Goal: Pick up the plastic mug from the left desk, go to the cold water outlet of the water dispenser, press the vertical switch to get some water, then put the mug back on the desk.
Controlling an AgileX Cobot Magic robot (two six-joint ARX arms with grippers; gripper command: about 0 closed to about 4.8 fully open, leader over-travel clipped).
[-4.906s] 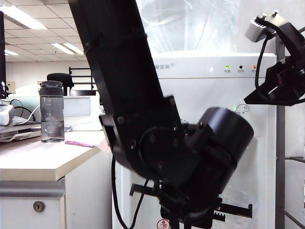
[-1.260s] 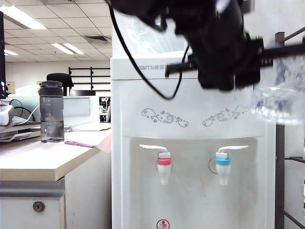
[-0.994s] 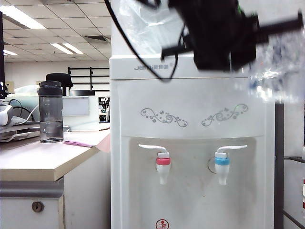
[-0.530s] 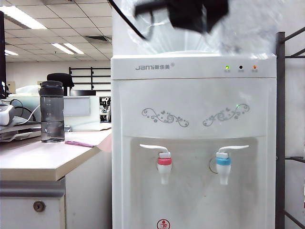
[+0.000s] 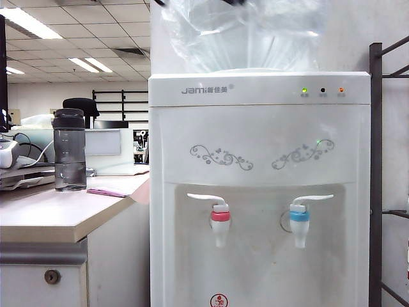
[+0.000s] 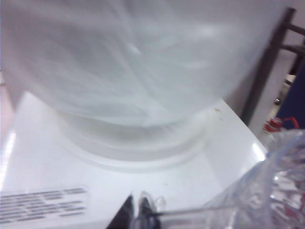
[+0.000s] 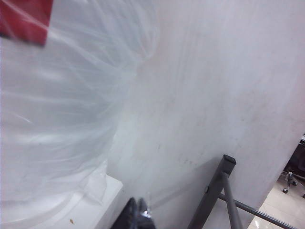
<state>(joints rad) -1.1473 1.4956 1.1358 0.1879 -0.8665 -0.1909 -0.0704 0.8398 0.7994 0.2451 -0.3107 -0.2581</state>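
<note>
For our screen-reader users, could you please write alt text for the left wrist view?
The left gripper, shut on the plastic mug by its handle, hangs above the white top of the water dispenser, facing its big clear bottle.

Left hand [image 6: 135, 210] closed; right hand [image 7: 138, 210] closed too.

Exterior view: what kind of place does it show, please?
Most likely an open-plan office. A water dispenser stands beside a desk with a keyhole lock. Behind it are ceiling light panels, partitions and an office chair.
</note>
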